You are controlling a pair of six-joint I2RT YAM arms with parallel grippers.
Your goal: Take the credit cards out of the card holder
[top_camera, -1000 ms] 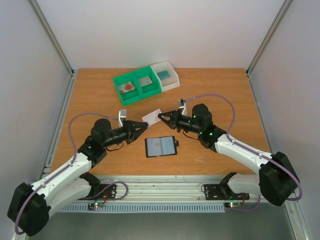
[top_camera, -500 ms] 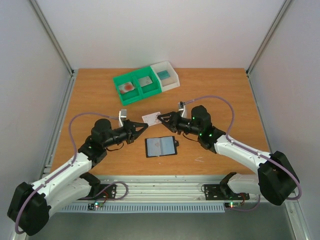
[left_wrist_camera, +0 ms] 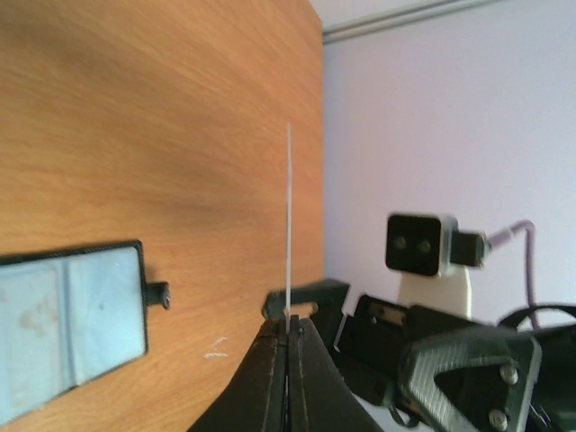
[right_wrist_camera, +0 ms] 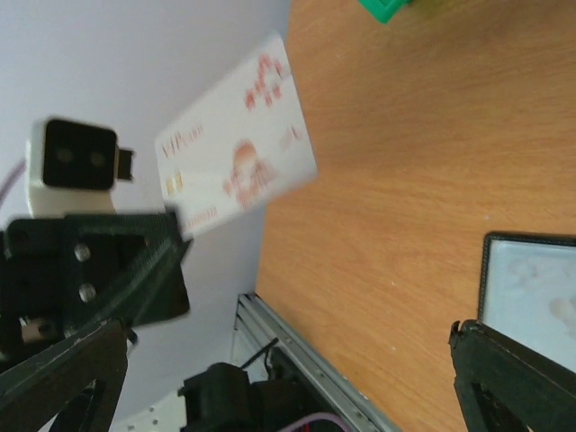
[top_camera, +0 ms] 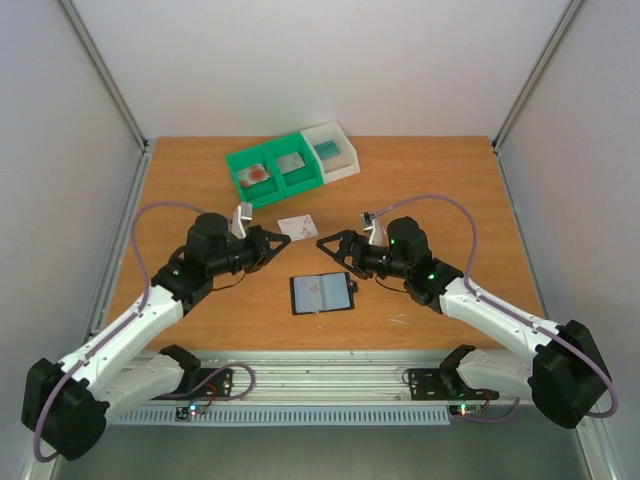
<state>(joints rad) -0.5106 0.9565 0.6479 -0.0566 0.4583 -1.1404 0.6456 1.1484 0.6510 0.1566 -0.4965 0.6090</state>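
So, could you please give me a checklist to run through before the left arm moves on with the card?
1. Left fingers shut on the credit card: ok.
2. Right fingers open, apart from the card: ok.
3. Card holder lying open on the table: ok.
4. More cards in the holder's pockets: cannot tell.
5. Green bin unobstructed beyond the card: ok.

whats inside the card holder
The card holder lies open, showing pale grey-blue pockets with a faint reddish blotch; whether a card is tucked inside them cannot be told.
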